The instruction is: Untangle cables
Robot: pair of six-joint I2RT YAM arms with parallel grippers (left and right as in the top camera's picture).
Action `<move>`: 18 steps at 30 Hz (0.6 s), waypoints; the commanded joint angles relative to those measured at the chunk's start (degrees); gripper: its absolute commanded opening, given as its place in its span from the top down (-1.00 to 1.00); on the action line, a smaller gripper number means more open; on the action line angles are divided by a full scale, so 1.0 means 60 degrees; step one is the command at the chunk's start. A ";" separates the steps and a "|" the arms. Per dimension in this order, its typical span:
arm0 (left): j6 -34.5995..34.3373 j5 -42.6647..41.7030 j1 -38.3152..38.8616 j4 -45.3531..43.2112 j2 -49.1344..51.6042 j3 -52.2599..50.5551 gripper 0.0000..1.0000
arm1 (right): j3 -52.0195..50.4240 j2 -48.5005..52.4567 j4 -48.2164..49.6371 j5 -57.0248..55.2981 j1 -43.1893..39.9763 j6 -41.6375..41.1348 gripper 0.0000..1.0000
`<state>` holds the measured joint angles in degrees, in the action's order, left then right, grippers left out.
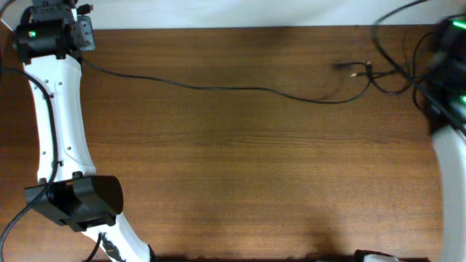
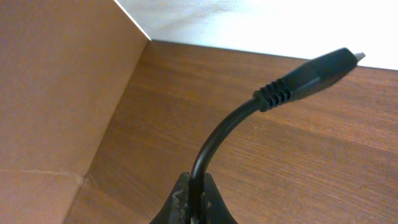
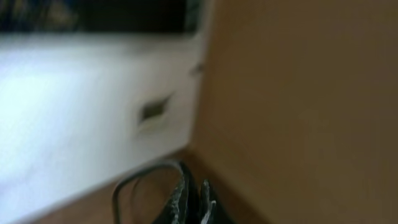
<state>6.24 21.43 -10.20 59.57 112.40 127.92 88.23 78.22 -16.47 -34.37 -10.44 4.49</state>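
My left gripper [image 2: 198,200] is shut on a thin black cable [image 2: 219,134] just below its plug [image 2: 309,73], which sticks up past the jaws. In the overhead view this gripper [image 1: 81,33] is at the table's far left corner, and the cable [image 1: 218,88] trails from it across the table to a small tangle with plugs [image 1: 368,73] at the far right. My right gripper [image 3: 196,199] is blurred; its jaws look shut, with a thin black cable loop [image 3: 124,183] coming out of them. The right arm [image 1: 445,80] is a blur at the right edge.
The wooden table [image 1: 247,175] ends at a white wall along the far edge. A brown cardboard-like panel [image 2: 56,93] stands to the left of the left gripper. The left arm's base [image 1: 76,200] sits at the front left. Thicker black arm cables [image 1: 397,44] hang at the far right.
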 commanded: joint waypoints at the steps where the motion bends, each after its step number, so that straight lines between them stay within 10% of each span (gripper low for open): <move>1: 0.0087 0.0036 0.0000 0.0055 -0.0178 0.0062 1.00 | 0.0135 -0.0780 -0.0364 -0.0463 -0.1271 -0.1035 0.93; 11: 0.0087 -0.0441 -0.0015 0.0080 -0.0178 0.0062 1.00 | -0.2707 -0.2707 0.0681 0.0186 -0.4972 -0.2353 0.93; 18: 0.0087 -0.1293 0.0004 0.0102 -0.0178 0.0062 1.00 | -0.2758 -0.0856 -0.1330 0.3104 -0.4758 -0.5869 0.88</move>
<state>6.35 15.90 -10.09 60.18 112.40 127.92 71.85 70.70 -22.96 -25.54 -41.47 -23.00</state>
